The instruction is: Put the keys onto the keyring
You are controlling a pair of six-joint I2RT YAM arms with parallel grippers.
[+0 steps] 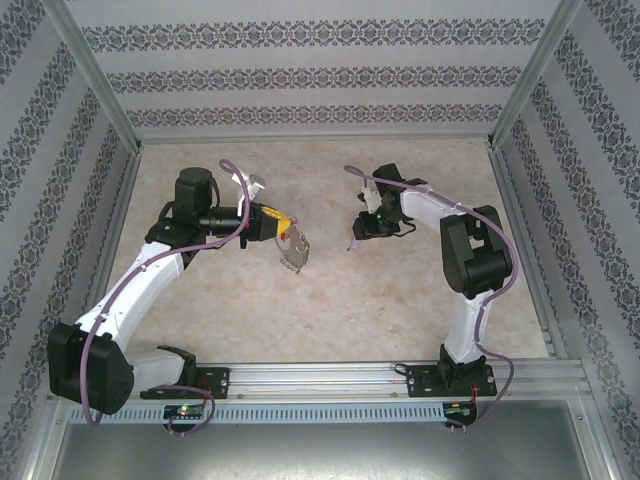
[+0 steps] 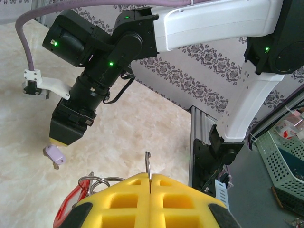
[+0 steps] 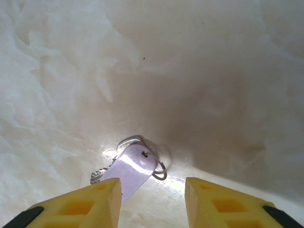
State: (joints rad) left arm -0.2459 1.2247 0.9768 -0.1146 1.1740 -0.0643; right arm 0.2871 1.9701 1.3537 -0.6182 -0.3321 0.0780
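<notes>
My left gripper (image 2: pixel 150 178) is shut on the keyring (image 2: pixel 148 165), a thin grey loop standing edge-on out of the yellow fingers. Its red piece (image 2: pixel 66 209) and small rings hang to the left. From above, the keyring (image 1: pixel 296 256) dangles below the left gripper (image 1: pixel 288 238) over the table's middle. The loose key (image 3: pixel 130 168), with a pale lilac head and a small ring, lies on the table. My right gripper (image 3: pixel 152 199) stands open just over it, the lilac head's lower end tucked behind the left finger. From above, that key (image 1: pixel 352 245) sits by the right gripper (image 1: pixel 362 232).
The marble-patterned tabletop (image 1: pixel 330 300) is bare around both grippers. Patterned walls enclose three sides, and a metal rail (image 1: pixel 380 375) runs along the near edge. The two grippers are about a hand-width apart.
</notes>
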